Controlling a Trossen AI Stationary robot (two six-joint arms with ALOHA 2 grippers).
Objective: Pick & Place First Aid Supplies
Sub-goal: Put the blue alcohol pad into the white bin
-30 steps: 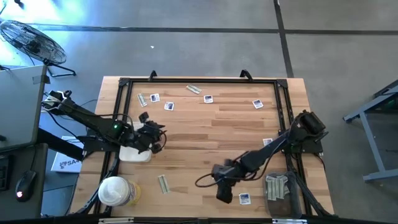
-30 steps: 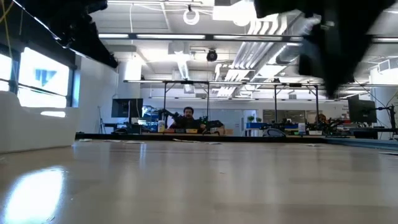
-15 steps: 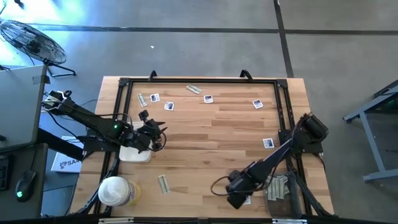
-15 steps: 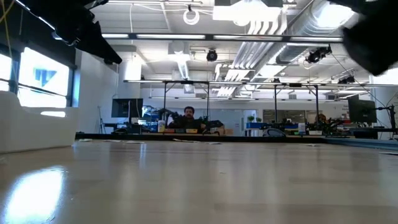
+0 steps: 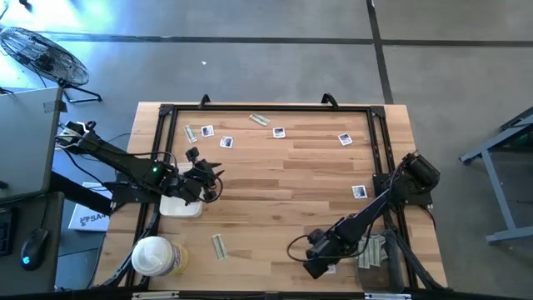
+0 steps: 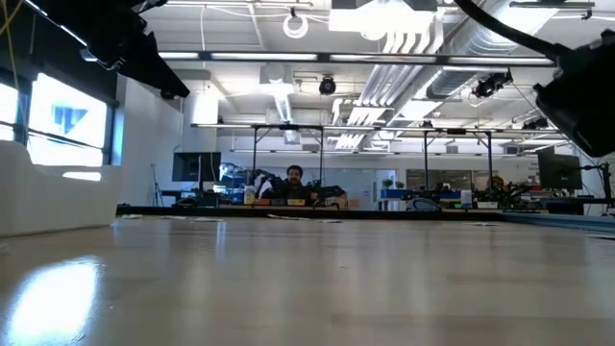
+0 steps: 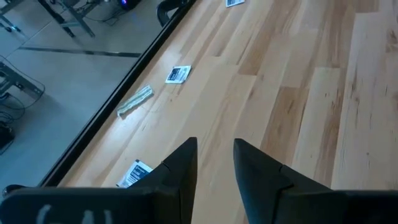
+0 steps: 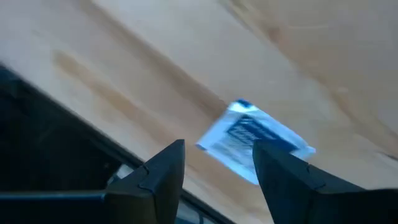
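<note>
Packet under the right arm: a square white packet [image 8: 256,141] with blue print lies flat on the counter [image 5: 283,196], close to the front edge and just left of the grey-green pile.
Right gripper [image 5: 319,265]: low over that packet, jaws apart with the packet showing between them in the wrist view; nothing is held.
Pile: pale grey-green strips [image 5: 372,249] lie heaped by the counter's right frame rail, just beside the right gripper.
Other square packets: one [image 5: 359,192] sits near the right rail, up the counter from the pile; four more lie along the far side of the counter [image 5: 344,139] [image 5: 278,132] [image 5: 226,142] [image 5: 206,131].
Other strips: one [image 5: 259,119] lies by the far rail, one [image 5: 190,133] near the far left corner, one [image 5: 218,246] near the front, just right of the tub.
Left gripper [image 5: 210,180]: hangs over the left part of the counter beside the white tray [image 5: 179,207]; jaws a small way apart, nothing between them.
Tub: a round white-lidded tub [image 5: 154,255] stands at the front left corner, well apart from the pile.
Room: a person [image 6: 293,182] sits far behind the counter in the low view.
</note>
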